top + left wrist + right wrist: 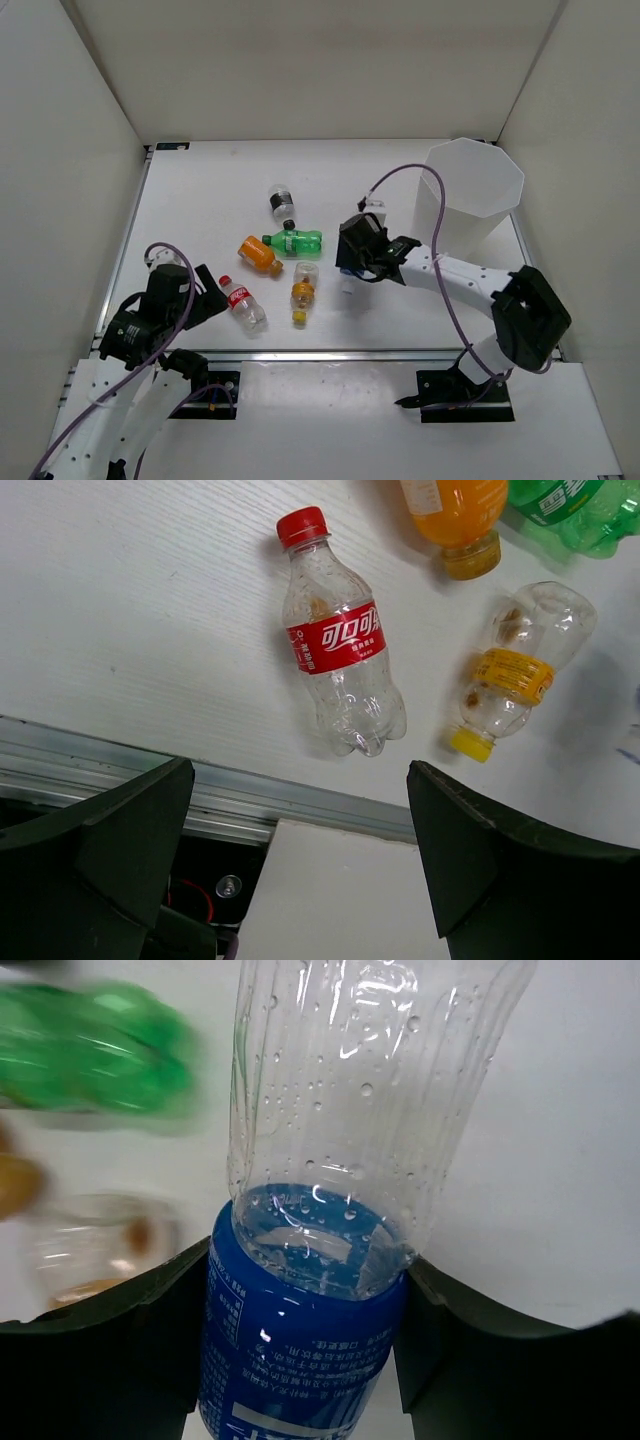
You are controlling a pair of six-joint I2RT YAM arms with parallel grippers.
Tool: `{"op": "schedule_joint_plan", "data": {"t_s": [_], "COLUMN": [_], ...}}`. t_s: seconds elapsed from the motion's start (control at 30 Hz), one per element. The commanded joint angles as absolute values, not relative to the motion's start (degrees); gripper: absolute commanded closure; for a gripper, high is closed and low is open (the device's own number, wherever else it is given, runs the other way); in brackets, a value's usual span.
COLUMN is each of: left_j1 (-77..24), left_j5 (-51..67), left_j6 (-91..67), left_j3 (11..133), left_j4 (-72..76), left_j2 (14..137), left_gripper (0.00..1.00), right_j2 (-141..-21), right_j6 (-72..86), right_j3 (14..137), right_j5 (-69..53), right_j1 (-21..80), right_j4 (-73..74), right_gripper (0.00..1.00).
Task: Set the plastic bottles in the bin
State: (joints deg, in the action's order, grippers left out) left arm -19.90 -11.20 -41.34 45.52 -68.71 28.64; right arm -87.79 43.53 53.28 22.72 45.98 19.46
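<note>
My right gripper (352, 268) is shut on the blue-labelled clear bottle (310, 1260), its jaws pressed against the blue label on both sides. My left gripper (300, 860) is open and empty over the table's left part, just left of the red-labelled bottle (340, 645) (241, 303), which lies near the left arm. On the table lie the orange bottle (259, 254), the green bottle (294, 242), the yellow-capped orange-labelled bottle (304, 291) and the black-capped dark-labelled bottle (282, 204). The translucent white bin (470, 190) stands at the back right.
A metal rail (250, 790) runs along the table's near edge. White walls enclose the table on three sides. A purple cable (400, 175) loops from my right arm near the bin.
</note>
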Motion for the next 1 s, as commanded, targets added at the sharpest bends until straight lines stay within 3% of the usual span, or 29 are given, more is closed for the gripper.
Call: {"op": "schedule_joint_plan", "data": {"t_s": [0.0,0.23,0.3,0.43,0.57,0.7,0.77,0.87,0.97], "left_j1": [-20.13,-19.6,-19.6,-19.69,-20.13,-19.07,-19.42,-18.99,-19.07], "left_j5": [-10.2,-10.2,-9.76,-9.4,-11.16,-11.43,-10.12,-8.18,-9.66], "left_j6": [-42.27,-42.62,-44.02,-45.61,-46.05,-46.58,-47.11,-47.55,-47.63], "left_j3": [44.12,40.97,39.91,38.23,37.71,37.01,35.95,33.93,33.31], "left_j4": [-64.87,-60.83,-59.51,-56.43,-55.73,-53.09,-50.2,-46.77,-45.0], "left_j2": [29.8,32.25,32.17,34.0,37.0,39.28,39.73,42.1,44.47], "left_gripper": [0.01,0.01,0.01,0.01,0.02,0.01,0.01,0.01,0.01], "right_j2": [-79.47,-70.85,-69.44,-65.4,-65.65,-66.53,-67.06,-69.07,-70.22], "right_j6": [30.54,9.35,5.11,-7.53,-6.87,1.91,1.94,1.49,0.53], "right_j3": [62.3,81.46,84.63,81.22,78.39,76.21,74.71,73.91,75.76], "right_j5": [19.71,20.91,23.45,31.8,25.24,9.95,7.04,5.89,9.38], "right_j1": [45.79,44.66,40.72,34.13,17.55,1.79,0.28,0.17,0.7], "right_j4": [16.26,19.78,18.64,10.66,10.88,12.92,12.74,12.39,14.5], "right_gripper": [0.67,0.63,0.69,0.65,0.67,0.55,0.46,0.17,0.0]}}
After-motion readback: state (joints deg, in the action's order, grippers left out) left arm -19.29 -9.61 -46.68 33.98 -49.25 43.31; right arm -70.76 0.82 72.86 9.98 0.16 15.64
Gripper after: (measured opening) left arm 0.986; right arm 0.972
